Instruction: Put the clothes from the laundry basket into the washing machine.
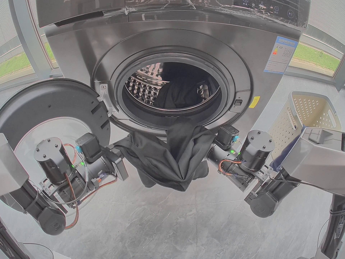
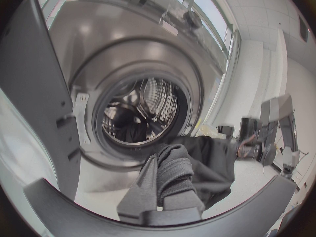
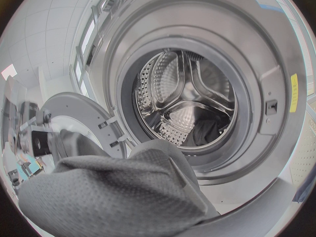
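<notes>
Head view: washing machine [image 1: 251, 54] stands w/ its door [image 1: 46, 105] swung wide to the robot's left and the drum [image 1: 143, 87] open. Some dark clothing [image 1: 179, 90] already lies at the bottom inside, so part of the job looks done. A black garment [image 1: 172, 155] hangs slung btw the two arms, just in front of and below the opening. Its top fold is up at the lower lip, but it's not in yet.

Left arm [image 1: 90, 162] holds one end: left jaws are clamped together on a bunched fold, plain in the left wrist view. Right arm [image 1: 244, 155] carries the other end, but cloth is draped all over it. Right jaws: nearly together, prob. closed on the cloth.

Laundry basket [image 1: 309, 112] sits on the floor [image 1: 161, 220] to the robot's right, near the machine. A bit of blue cloth [image 1: 278, 162] shows at its edge behind the right arm, so prob. at least one more piece is left.

In the way: the lower lip of the opening, which the sagging middle must clear, & the door close by the left arm.
</notes>
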